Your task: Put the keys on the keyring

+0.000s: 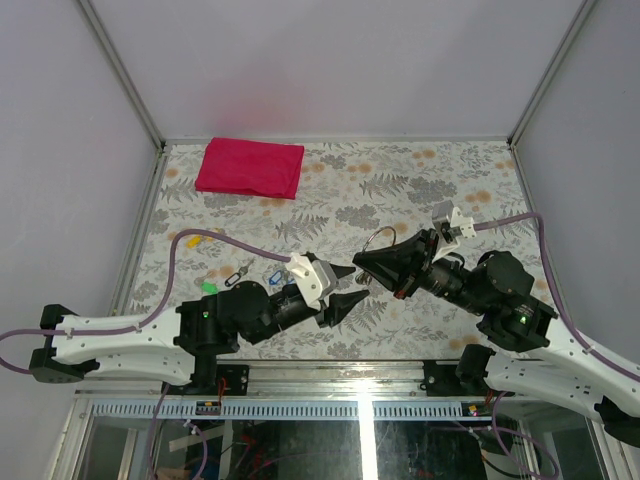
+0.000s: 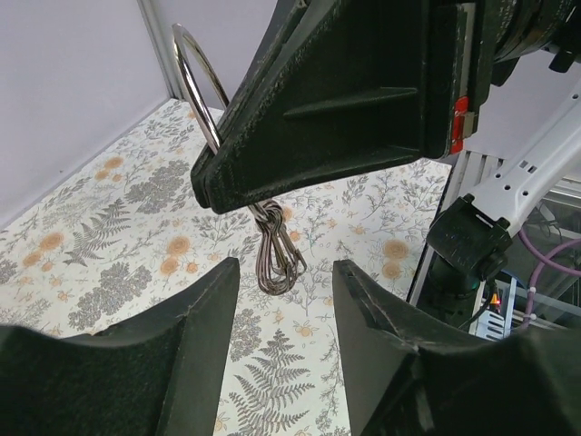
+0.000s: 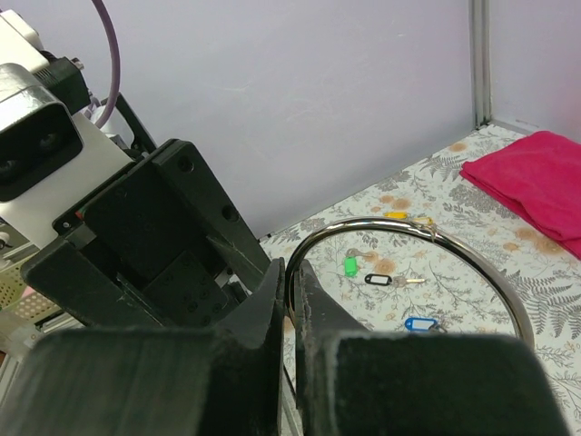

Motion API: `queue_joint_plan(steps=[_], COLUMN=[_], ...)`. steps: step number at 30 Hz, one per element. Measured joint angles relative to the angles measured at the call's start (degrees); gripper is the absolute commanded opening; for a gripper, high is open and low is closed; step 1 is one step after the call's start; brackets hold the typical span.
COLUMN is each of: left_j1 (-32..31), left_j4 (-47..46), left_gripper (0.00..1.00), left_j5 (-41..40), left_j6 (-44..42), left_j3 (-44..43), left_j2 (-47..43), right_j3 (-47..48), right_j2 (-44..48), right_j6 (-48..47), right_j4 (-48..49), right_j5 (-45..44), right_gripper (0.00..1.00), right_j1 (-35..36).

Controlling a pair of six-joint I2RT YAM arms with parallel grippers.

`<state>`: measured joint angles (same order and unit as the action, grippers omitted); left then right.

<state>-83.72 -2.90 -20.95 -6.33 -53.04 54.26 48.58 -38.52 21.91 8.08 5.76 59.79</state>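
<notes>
My right gripper [image 3: 292, 272] is shut on the keyring's large silver ring [image 3: 410, 227], holding it above the table [image 1: 400, 190]. A bunch of thin wire loops [image 2: 277, 259] hangs below that gripper [image 2: 318, 118]. My left gripper [image 2: 286, 265] is open just in front of those loops, with nothing between its fingers [image 2: 195, 318]. In the top view both grippers meet at the table's middle, left [image 1: 355, 285] and right [image 1: 360, 262], with the ring [image 1: 378, 238] sticking up behind. A key with a blue head [image 1: 277, 279] lies on the table to the left and shows again in the right wrist view [image 3: 419, 322].
A green tag [image 1: 210, 287], a black oval tag [image 1: 235, 278] and a yellow tag [image 1: 192, 240] lie left of the blue key. A folded red cloth [image 1: 250, 168] sits at the back left. Walls close the table on three sides.
</notes>
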Motion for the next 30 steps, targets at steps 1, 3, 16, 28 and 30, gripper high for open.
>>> queue_joint_plan(steps=[1,3,16,28,30], left_j1=[0.0,0.0,0.0,0.2,0.2], left_j4=[-0.2,-0.2,-0.3,1.0,2.1], left_gripper=[0.44,0.41,0.13,0.05,0.05], left_j5=[0.0,0.0,0.6,1.1,1.1], left_j6=[-0.2,-0.3,-1.3,-1.3,-1.3], left_j3=[-0.1,-0.3,-0.8,-1.9,-2.5], left_j2=[0.0,0.0,0.3,0.4,0.4], right_j3=[0.0,0.0,0.4,0.4,0.4], right_j2=[0.0,0.0,0.0,0.5,0.6], right_j6=[0.2,0.4,0.8,0.7,0.7], right_j4=[0.0,0.0,0.0,-0.2,-0.3], right_j5=[0.0,0.3,1.3,1.3,1.2], right_gripper=[0.0,0.0,0.0,0.01,0.01], right_j1=[0.0,0.0,0.0,0.0,0.0])
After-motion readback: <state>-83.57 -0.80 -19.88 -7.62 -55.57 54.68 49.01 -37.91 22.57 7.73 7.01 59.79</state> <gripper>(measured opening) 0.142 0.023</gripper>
